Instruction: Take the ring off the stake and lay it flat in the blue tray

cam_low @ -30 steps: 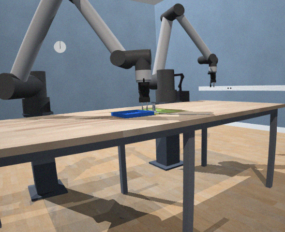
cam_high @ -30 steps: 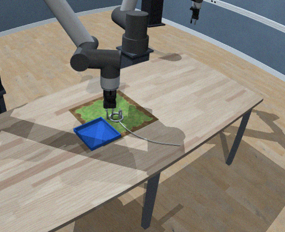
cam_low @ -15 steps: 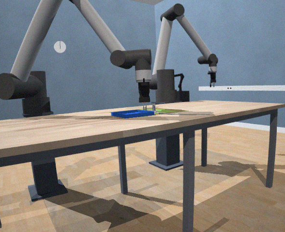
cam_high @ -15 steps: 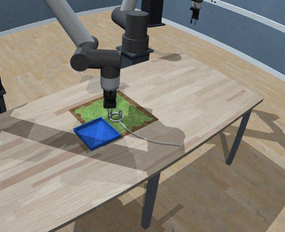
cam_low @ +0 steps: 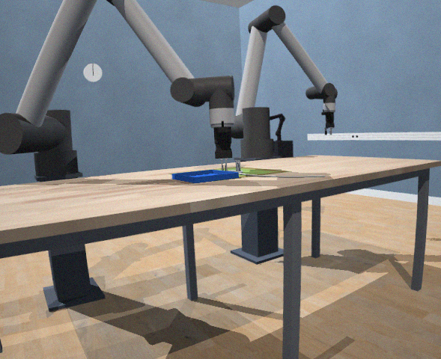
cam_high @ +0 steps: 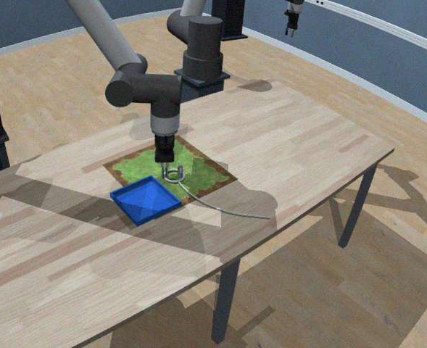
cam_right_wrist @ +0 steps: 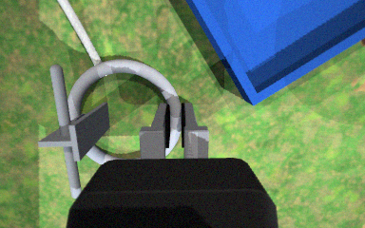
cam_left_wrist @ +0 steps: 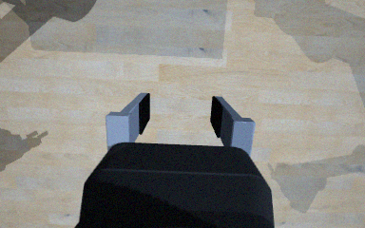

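A grey ring (cam_high: pixel 174 181) (cam_right_wrist: pixel 139 67) lies around a grey metal stake (cam_high: pixel 180 170) (cam_right_wrist: pixel 88 135), which stands near the ring's left side in the right wrist view. A thin grey cord (cam_high: pixel 220 209) (cam_right_wrist: pixel 81 30) meets the ring's edge. My right gripper (cam_high: pixel 164 175) (cam_low: pixel 224 169) (cam_right_wrist: pixel 176 116) is shut on the ring's side opposite the stake. The blue tray (cam_high: pixel 149 200) (cam_low: pixel 209 177) (cam_right_wrist: pixel 284 28) is beside the ring, with nothing in it. My left gripper (cam_high: pixel 288 34) (cam_low: pixel 329 132) (cam_left_wrist: pixel 181 107) is open and empty, far off beyond the table.
A green and brown mat (cam_high: pixel 130 168) (cam_right_wrist: pixel 289 142) lies under the stake and partly under the tray. The cord trails off the mat across the wooden table (cam_high: pixel 299 149) toward its front edge. The tray's raised walls stand close to the right gripper.
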